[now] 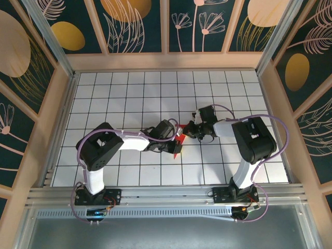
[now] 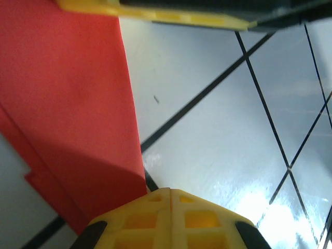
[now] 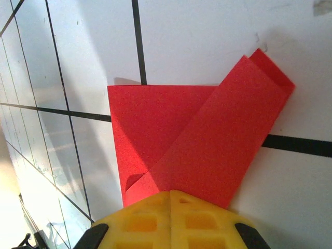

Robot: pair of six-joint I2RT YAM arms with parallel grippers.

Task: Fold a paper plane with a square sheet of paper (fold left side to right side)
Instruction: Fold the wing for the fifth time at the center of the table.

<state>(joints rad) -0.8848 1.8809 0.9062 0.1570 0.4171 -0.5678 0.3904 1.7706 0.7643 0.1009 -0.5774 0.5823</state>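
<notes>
Paper (image 1: 178, 146), thin, bright red and partly folded, is being held near the middle of the white gridded table (image 1: 129, 88), slightly toward its near edge. A diagonal flap (image 3: 228, 135) already lies folded over a triangular layer. It is being met from either side by the yellow-fingered left gripper (image 1: 171, 137) and the matching right gripper (image 1: 191, 129), each closed with fingers together, probably so the crease is being pinned. Whether the paper is being pinched or merely pressed cannot be told.
</notes>
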